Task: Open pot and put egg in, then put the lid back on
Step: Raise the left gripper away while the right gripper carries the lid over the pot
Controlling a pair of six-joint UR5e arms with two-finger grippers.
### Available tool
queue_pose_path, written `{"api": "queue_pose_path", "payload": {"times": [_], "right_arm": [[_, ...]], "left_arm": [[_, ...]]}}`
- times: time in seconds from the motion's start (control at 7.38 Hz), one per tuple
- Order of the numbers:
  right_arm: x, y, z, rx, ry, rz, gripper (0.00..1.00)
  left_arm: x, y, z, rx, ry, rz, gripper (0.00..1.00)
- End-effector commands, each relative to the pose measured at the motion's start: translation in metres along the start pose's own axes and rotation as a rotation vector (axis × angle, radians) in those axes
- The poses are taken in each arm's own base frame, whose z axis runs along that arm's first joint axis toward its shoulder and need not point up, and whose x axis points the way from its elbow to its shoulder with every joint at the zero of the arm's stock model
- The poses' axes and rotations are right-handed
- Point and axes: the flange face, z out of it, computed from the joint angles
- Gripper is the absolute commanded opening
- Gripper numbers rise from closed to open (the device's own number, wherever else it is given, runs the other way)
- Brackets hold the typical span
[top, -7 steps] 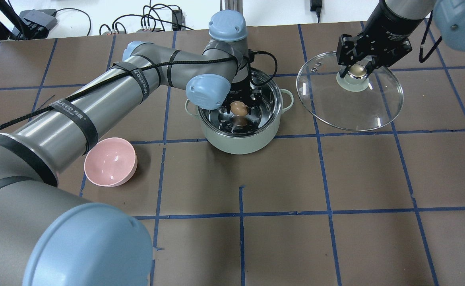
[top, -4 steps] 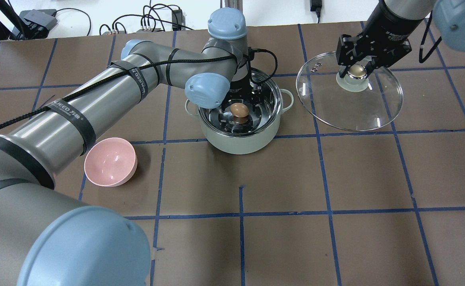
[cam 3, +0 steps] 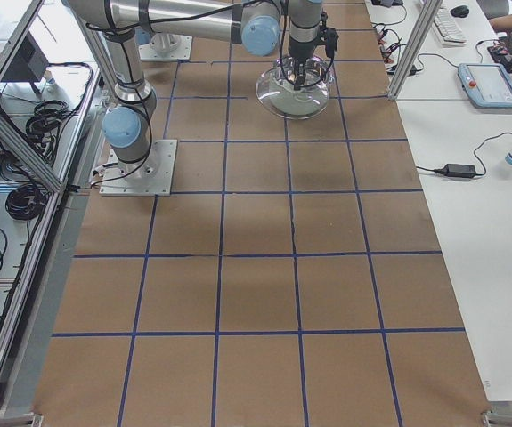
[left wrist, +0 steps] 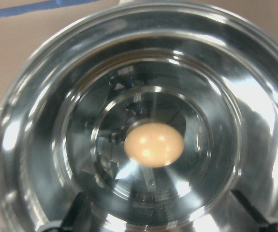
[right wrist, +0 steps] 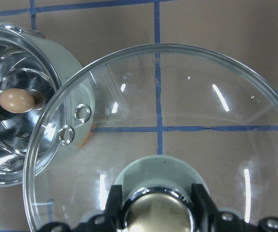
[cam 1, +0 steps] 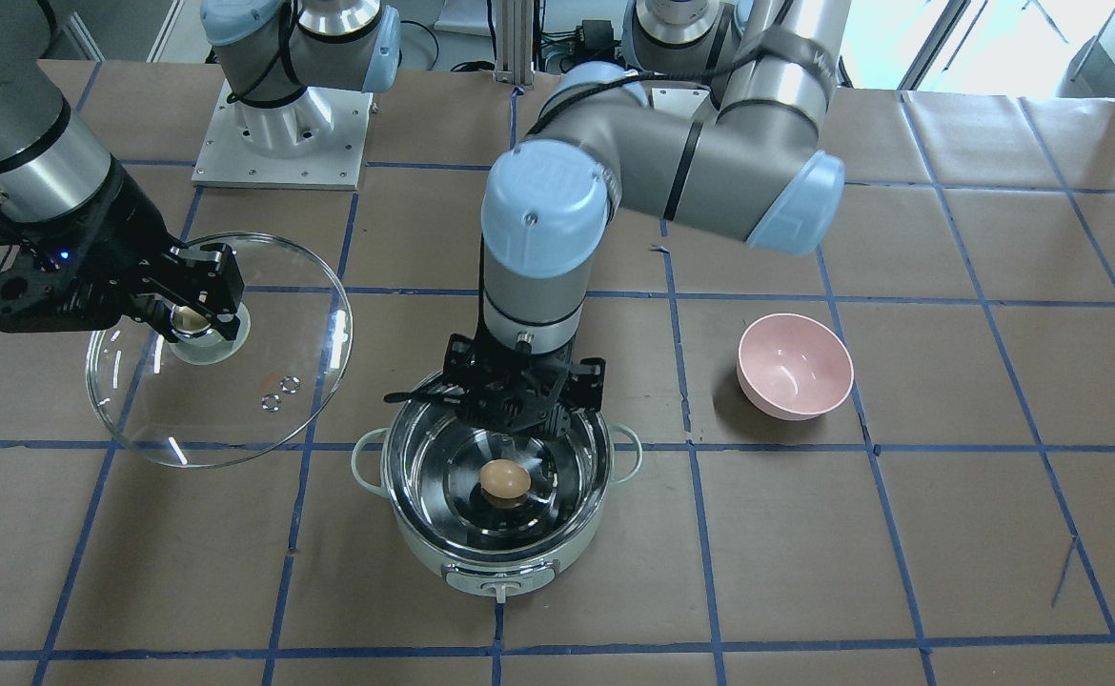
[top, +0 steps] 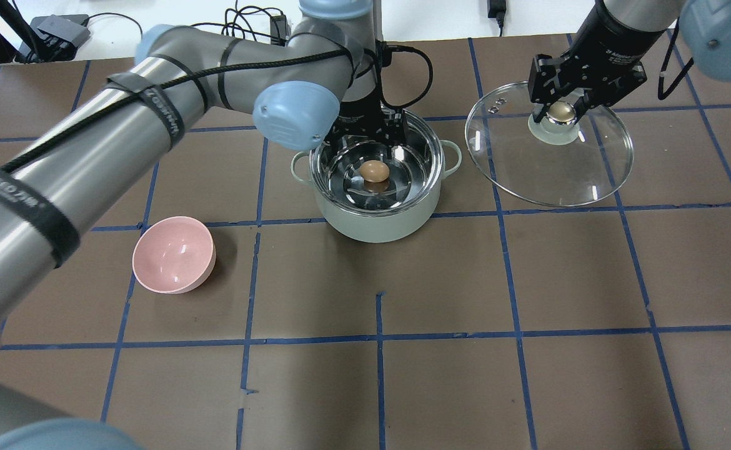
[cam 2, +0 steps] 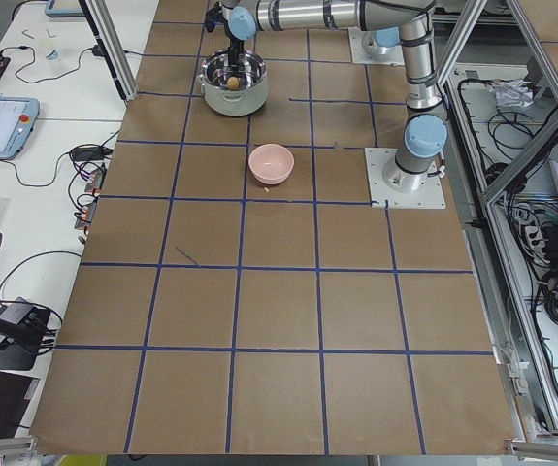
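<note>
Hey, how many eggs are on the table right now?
1. The small brown oval egg lies on the steel floor of the round pale-green pot. No other shows anywhere.

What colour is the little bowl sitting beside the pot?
The bowl is pink, inside and out. The overhead view shows it best.

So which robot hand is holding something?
The right hand, clamped on the round clear glass lid. The left hand, over the pale-green pot, is open and empty.

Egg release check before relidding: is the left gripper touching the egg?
Apart. Left wrist view shows the egg alone on the pot floor, the left gripper open, fingertips well clear.
</note>
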Motion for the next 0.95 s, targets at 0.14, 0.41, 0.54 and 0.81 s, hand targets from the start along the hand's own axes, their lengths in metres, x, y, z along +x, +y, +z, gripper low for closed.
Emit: {"api": "queue_pose_path", "payload": {"times": [0.14, 0.41, 0.54, 0.81], "right_arm": [[-0.032, 0.001, 0.012, 0.003, -0.002, 0.003, 0.42], [-0.105, -0.012, 0.041, 0.076, 0.039, 0.047, 0.42], [-0.159, -0.019, 0.069, 0.108, 0.037, 0.098, 0.42], [-0.226, -0.032, 0.110, 0.136, 0.039, 0.197, 0.42]], "left_arm": [[-0.068, 0.056, -0.113, -0.032, 0.007, -0.068, 1.00], [-0.113, 0.076, -0.143, 0.004, 0.000, -0.057, 1.00], [-0.125, 0.085, -0.131, -0.023, -0.005, -0.062, 1.00], [-0.137, 0.119, -0.126, -0.030, -0.004, -0.073, 1.00]]}}
